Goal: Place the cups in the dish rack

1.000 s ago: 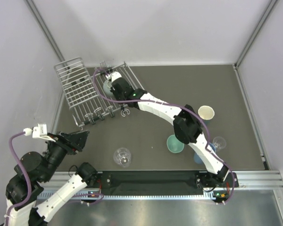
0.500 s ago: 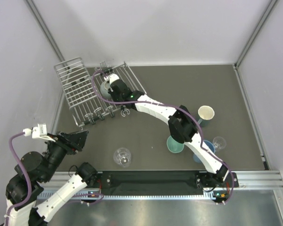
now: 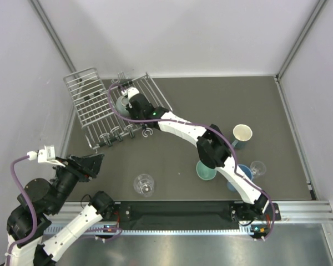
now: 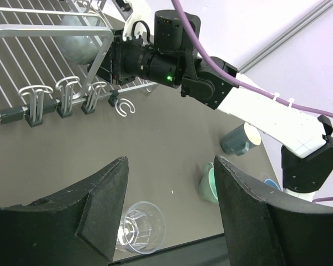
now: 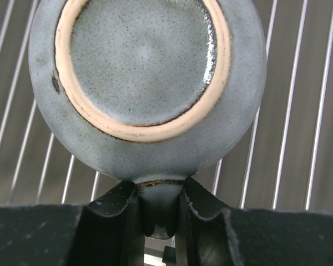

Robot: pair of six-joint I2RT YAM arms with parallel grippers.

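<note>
You are in the placing step for the first cup. The right gripper (image 5: pixel 160 206) is clenched on the handle (image 5: pixel 159 191) of the grey-teal mug (image 5: pixel 144 72), one finger on each side of it. The mug is turned with its bottom toward the wrist camera, so its mouth faces down to the wires. It hangs over the flat grid part of the dish rack (image 3: pixel 84 111), at the far left of the table, beside the raised slotted section. In the wrist view the wires pass directly behind the mug, but you cannot tell from these pictures whether the rim already rests on them or is a little above.

The next move, in my judgement, is to lower the mug until the rim sits flat across several wires, then release the fingers and pull back along the handle line (a sideways pull could tip the mug).

The left gripper (image 4: pixel 172 194) is released, with its jaws wide apart. It hovers at the near left, off to the left of the larger clear glass (image 3: pixel 144 185), and holds nothing.

Five cups wait on the table, well apart from the rack: the mint-green mug (image 3: pixel 206 170), the cream cup (image 3: pixel 242 133), the blue tumbler (image 3: pixel 245 173) partly hidden under the right arm, the small clear glass (image 3: pixel 258 167) and the larger glass near the left arm. So the task is at its beginning.
</note>
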